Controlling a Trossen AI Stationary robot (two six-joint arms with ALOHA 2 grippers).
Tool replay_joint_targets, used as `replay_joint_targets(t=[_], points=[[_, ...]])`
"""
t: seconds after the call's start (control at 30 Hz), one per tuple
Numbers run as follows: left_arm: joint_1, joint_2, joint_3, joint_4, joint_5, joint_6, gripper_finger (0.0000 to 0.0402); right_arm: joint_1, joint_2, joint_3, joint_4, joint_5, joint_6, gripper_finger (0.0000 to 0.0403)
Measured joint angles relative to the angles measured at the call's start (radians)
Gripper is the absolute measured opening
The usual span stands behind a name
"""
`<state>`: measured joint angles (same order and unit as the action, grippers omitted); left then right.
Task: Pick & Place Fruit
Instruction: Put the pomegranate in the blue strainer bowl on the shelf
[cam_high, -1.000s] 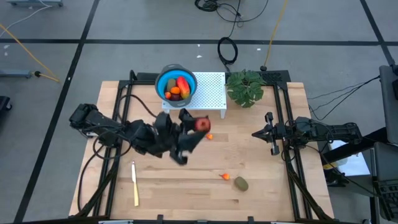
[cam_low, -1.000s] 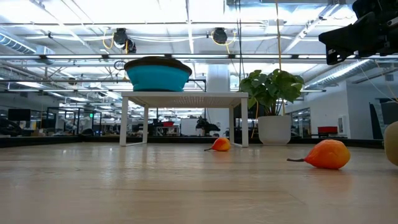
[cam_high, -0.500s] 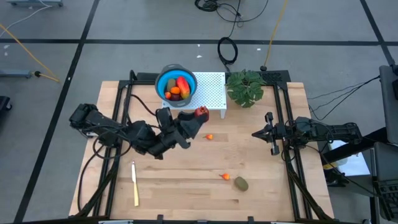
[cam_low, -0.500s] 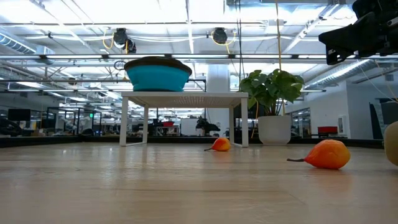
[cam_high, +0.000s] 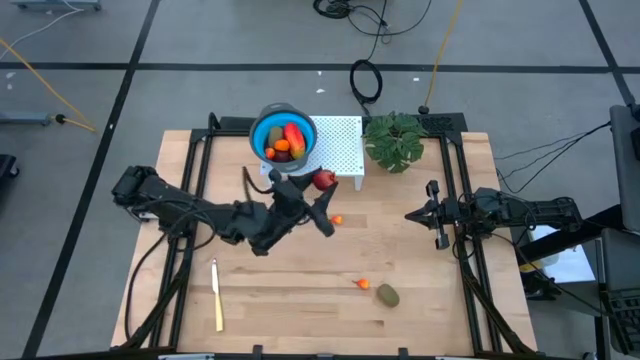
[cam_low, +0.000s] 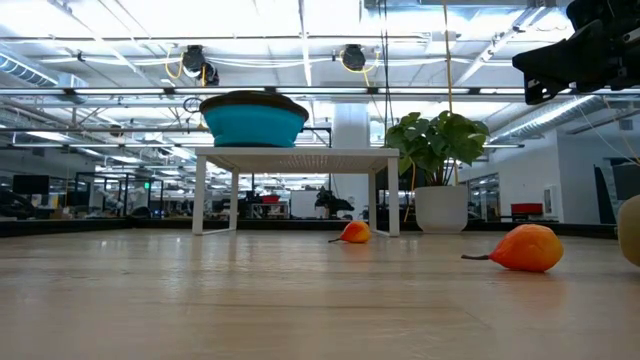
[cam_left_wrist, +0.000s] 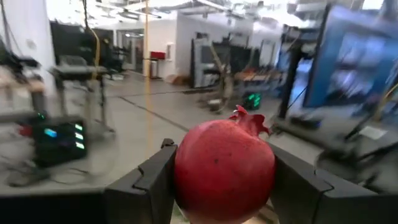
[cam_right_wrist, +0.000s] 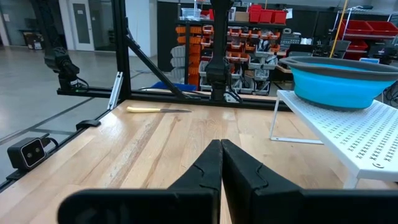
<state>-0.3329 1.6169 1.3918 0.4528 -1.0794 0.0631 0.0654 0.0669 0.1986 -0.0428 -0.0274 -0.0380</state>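
Round dark red ball (cam_left_wrist: 224, 171) fills left pincer (cam_left_wrist: 225, 180).

Left tool (cam_high: 322, 182) clamped; right tool (cam_high: 436, 216) closed.

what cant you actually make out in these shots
- Contents of the blue round bowl: low view, its wall hides them.
- Olive-brown oval fruit: low view, cut off by the edge.
- Left claw, shut on the dark red ball fruit: absent from the low view.
- Room past the ball: left wrist view, blurred.
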Motion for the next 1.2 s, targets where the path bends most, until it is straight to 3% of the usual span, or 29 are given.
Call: replay_joint_targets(t=[0.23, 0.47, 0.67, 1.0, 1.2], points=[[0.100, 0.000, 0.000, -0.191, 0.031, 0.013, 0.0207, 0.000, 0.000, 0.000, 0.000, 0.000, 0.000, 0.0000], [0.256, -0.013, 0.000, -0.395, 0.240, -0.138, 0.0207, 0.000, 0.000, 0.000, 0.000, 0.000, 0.000, 0.0000], [0.395, -0.056, 0.001, -0.587, 0.359, -0.205, 0.0207, 0.000, 0.000, 0.000, -0.001, 0.001, -0.002, 0.0000], [0.619, -0.155, 0.001, -0.832, 0.557, -0.228, 0.0207, 0.000, 0.000, 0.000, -0.032, 0.106, -0.004, 0.0000], [0.742, -0.190, 0.001, -1.009, 0.685, -0.239, 0.0207, 0.000, 0.000, 0.000, -0.046, 0.107, -0.004, 0.0000]])
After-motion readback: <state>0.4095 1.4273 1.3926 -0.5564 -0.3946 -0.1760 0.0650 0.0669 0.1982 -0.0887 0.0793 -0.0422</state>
